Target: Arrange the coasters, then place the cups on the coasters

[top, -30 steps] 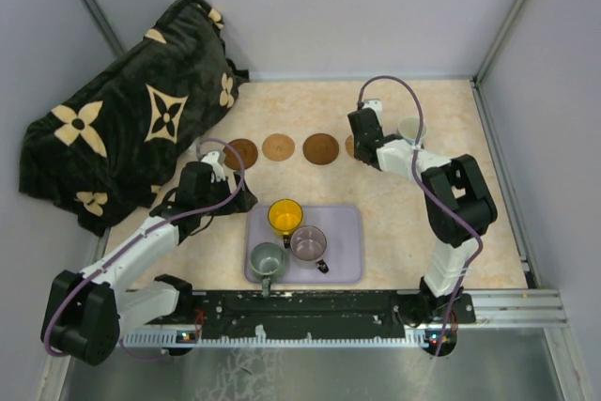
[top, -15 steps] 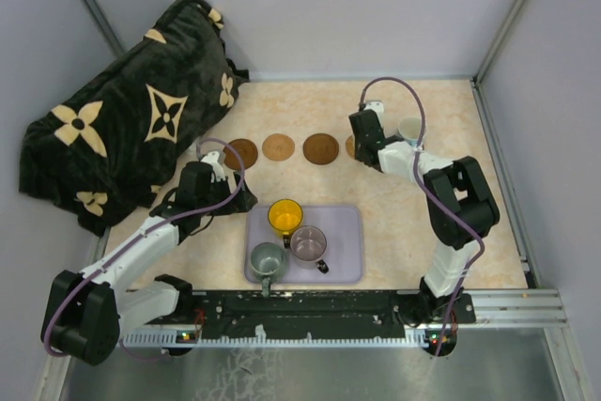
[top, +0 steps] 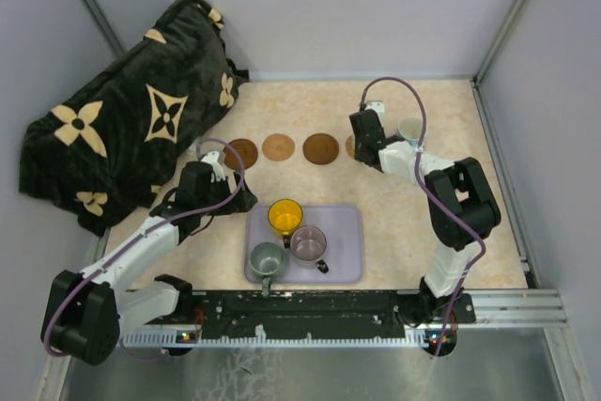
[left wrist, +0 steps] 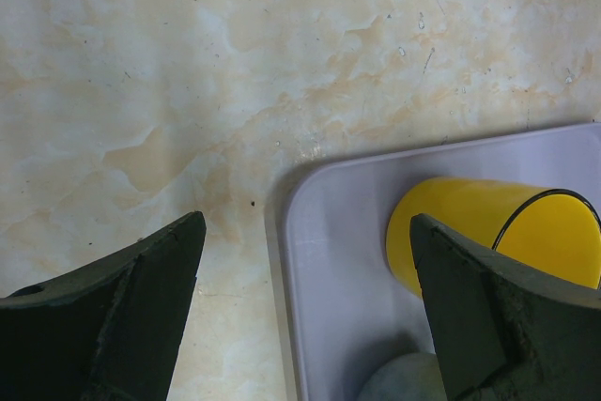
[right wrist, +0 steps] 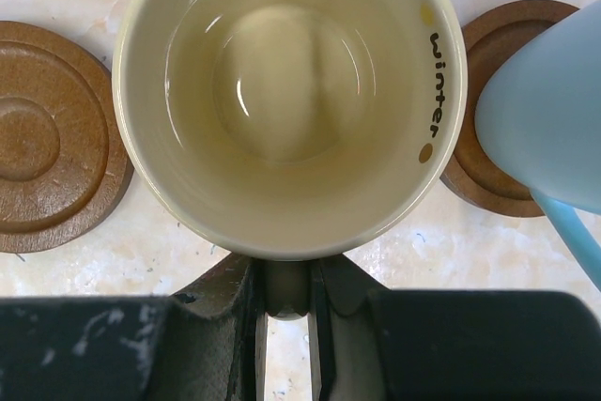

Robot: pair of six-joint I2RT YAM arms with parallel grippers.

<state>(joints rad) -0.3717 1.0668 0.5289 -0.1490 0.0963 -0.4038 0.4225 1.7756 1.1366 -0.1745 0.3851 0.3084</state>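
While three cups (top: 285, 216) wait on the near tray (top: 344, 243) beside the wide-open left hand (left wrist: 302, 227), the right hand (right wrist: 286, 296), barely shifted this past second, narrowly grips the cream cup (right wrist: 286, 91) by its handle among the far coasters (top: 279, 147), so release looks due.

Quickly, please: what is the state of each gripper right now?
Left gripper: open, holding nothing.
Right gripper: closed on the cream cup.

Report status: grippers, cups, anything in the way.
Left gripper open, empty, near yellow cup. Right gripper shut on cream cup, by handle. Blue cup close alongside.
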